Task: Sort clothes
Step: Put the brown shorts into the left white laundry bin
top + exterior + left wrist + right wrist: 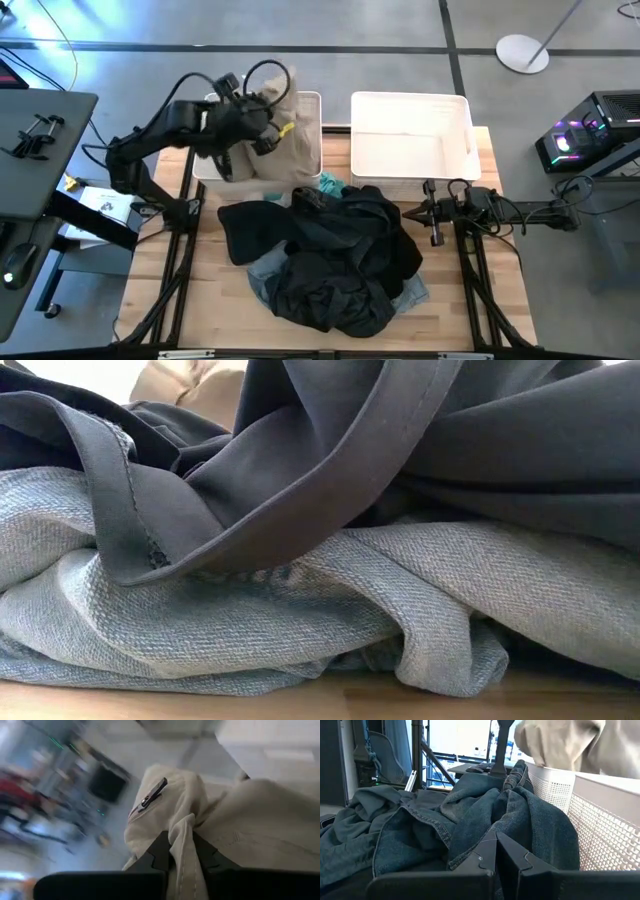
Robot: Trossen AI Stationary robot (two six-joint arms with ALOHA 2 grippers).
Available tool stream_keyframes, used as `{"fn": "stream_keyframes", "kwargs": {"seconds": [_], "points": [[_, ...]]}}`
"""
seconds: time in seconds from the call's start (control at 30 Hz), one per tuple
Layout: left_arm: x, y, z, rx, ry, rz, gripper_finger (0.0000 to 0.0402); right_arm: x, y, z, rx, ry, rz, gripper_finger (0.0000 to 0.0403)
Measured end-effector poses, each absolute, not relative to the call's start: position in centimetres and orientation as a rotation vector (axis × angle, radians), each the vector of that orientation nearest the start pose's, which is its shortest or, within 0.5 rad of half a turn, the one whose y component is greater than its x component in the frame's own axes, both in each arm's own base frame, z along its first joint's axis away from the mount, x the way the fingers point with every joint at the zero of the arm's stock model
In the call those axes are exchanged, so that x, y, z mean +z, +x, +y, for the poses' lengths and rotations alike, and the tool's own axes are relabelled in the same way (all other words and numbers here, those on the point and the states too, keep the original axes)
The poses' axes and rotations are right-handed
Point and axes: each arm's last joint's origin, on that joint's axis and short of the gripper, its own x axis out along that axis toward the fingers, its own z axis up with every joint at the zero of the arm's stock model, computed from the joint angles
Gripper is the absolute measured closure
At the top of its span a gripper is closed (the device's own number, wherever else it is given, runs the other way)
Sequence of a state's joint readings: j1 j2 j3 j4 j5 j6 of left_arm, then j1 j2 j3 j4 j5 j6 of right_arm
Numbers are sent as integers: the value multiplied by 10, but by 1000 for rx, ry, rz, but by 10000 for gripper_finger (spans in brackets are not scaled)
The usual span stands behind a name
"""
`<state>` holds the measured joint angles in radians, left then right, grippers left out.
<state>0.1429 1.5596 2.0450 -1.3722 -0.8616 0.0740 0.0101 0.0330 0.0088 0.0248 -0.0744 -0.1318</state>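
Step in hand: left gripper, fingers closed on the tan garment, holds it over the left basket; release comes next. Right gripper, fingers closed and empty, waits beside the clothes pile on the tabletop.

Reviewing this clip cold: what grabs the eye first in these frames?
The left gripper, shut on the tan khaki garment, holds it over the left white basket at the table's far side. In front of both baskets a dark heap of black clothes lies over light denim. The right basket looks empty, and the right gripper waits beside the heap, shut.
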Motion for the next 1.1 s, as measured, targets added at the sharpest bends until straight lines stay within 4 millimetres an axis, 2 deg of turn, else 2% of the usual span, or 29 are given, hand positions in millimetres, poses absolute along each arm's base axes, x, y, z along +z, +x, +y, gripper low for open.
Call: {"fn": "stream_keyframes", "kwargs": {"seconds": [0.27, 0.63, 0.83, 1.1], "points": [[416, 253, 112, 875, 98, 1098, 388, 166, 99, 3, 85, -132, -6, 402], [331, 253, 180, 957, 29, 1152, 387, 166, 99, 3, 85, -132, -6, 402], [289, 248, 199, 898, -50, 1121, 387, 166, 99, 3, 85, -132, -6, 402], [244, 238, 201, 841, -86, 1166, 386, 166, 99, 3, 85, -132, -6, 402]]}}
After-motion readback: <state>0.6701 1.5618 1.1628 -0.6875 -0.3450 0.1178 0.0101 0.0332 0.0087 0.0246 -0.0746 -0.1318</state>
